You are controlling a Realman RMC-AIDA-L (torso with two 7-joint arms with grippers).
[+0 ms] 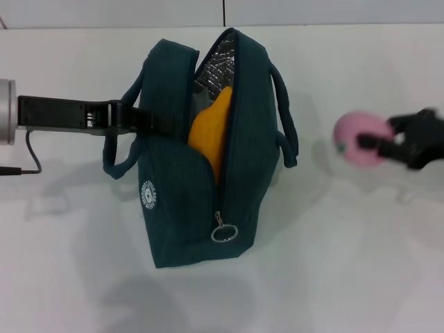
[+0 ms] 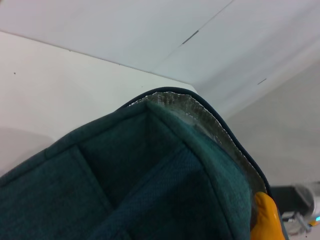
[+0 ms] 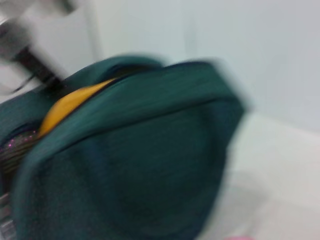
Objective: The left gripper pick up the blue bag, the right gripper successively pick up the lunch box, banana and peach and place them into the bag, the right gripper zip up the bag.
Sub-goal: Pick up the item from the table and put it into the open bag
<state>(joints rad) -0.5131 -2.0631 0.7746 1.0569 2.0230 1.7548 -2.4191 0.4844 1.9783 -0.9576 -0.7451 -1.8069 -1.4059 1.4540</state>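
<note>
The blue bag (image 1: 201,166) stands upright mid-table with its top unzipped and the silver foil lining showing. My left gripper (image 1: 172,123) reaches in from the left and is shut on the bag's left rim, holding the mouth apart. The banana (image 1: 210,132) stands on end inside, its tip poking out of the opening; it also shows in the wrist views as the banana (image 2: 267,217) and the banana (image 3: 70,102). To the bag's right, my right gripper (image 1: 380,143) is shut on the pink peach (image 1: 357,139), off the table and apart from the bag. The lunch box is out of view.
The ring zip pull (image 1: 223,232) hangs at the bag's near end, with the round white logo (image 1: 149,194) on the left side panel. A black cable (image 1: 31,159) trails under the left arm. White table (image 1: 333,277) surrounds the bag.
</note>
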